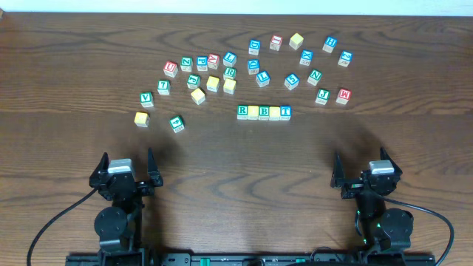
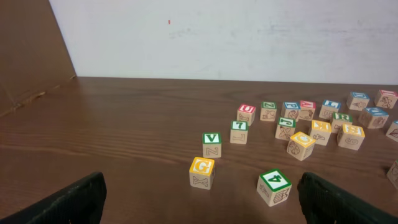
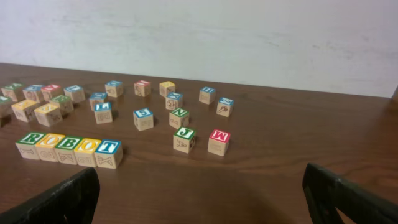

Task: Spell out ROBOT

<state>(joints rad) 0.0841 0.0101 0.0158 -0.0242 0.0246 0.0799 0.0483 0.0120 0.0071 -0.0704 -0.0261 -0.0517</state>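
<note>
A row of five letter blocks reading R O B O T sits side by side at the table's middle; it also shows in the right wrist view at the left. My left gripper is open and empty at the near left, with a yellow G block and a green 4 block ahead of it. My right gripper is open and empty at the near right, well back from the row.
Several loose blocks lie scattered behind the row, from a green V block at the left to a red M block and green J block at the right. A white wall stands behind the table.
</note>
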